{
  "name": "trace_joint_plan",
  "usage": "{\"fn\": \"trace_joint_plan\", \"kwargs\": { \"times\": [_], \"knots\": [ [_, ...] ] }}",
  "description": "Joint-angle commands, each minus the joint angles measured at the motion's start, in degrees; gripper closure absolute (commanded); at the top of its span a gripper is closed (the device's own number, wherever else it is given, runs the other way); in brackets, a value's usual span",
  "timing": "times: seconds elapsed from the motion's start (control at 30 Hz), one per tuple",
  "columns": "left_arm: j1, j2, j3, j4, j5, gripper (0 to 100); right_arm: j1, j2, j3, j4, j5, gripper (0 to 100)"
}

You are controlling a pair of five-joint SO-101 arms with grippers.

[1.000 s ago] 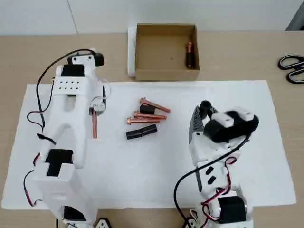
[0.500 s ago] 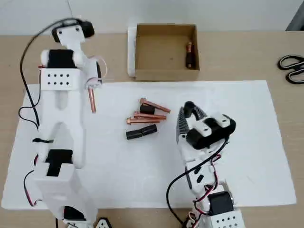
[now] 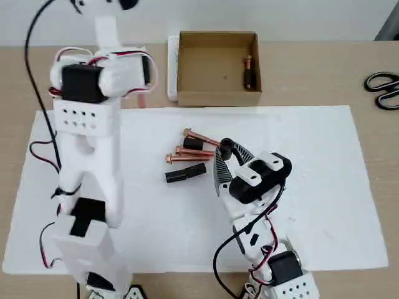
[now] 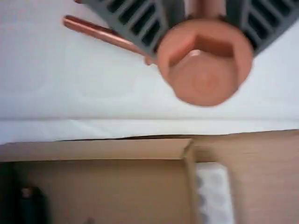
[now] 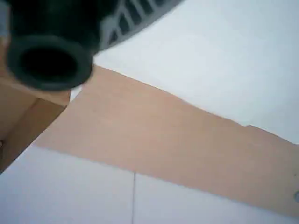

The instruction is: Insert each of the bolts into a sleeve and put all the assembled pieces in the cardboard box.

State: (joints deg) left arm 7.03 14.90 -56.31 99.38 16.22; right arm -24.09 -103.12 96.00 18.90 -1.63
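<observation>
The left arm (image 3: 87, 149), to the left of the brown cardboard box (image 3: 218, 98) in the high view, is made of glossy white plastic shells with black rectangular servo blocks (image 3: 80, 83) set into its joints. One flat white plate carries rows of small round holes (image 3: 78, 119). Thin red and white wires (image 3: 131, 59) loop at the joint beside the box, and a black cable (image 3: 28, 56) arcs on the side away from it. The right arm (image 3: 259, 177), nearer than the box, has the same white shells, a black motor housing (image 3: 243, 190), and red and black wires (image 3: 252, 246) near its base. The left gripper (image 4: 205, 18) and right gripper (image 3: 225, 156) have dark grey fingers (image 4: 126, 14) with ribbed slots.
</observation>
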Motion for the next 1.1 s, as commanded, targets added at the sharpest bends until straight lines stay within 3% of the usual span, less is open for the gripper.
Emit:
{"fn": "trace_joint_plan", "kwargs": {
  "times": [0.0,0.2,0.5,0.73,1.07],
  "knots": [
    [5.63,-9.32,-2.95,1.05,0.35,99,-0.4,-0.84,0.44,0.04,0.62,99.5],
    [7.56,-19.96,-0.13,1.05,0.35,99,-0.4,-0.84,0.44,4.88,0.7,99.5],
    [11.78,-37.8,22.55,0.18,6.07,99,-1.27,-0.84,0.44,5.58,0.44,99.5],
    [11.78,-45.19,42.86,-11.69,6.07,99,-8.04,-0.84,0.44,5.41,0.44,99.5],
    [12.31,-56.88,71.08,-34.81,5.98,99,-8.22,-0.84,0.44,2.77,0.35,99.5]
  ]
}}
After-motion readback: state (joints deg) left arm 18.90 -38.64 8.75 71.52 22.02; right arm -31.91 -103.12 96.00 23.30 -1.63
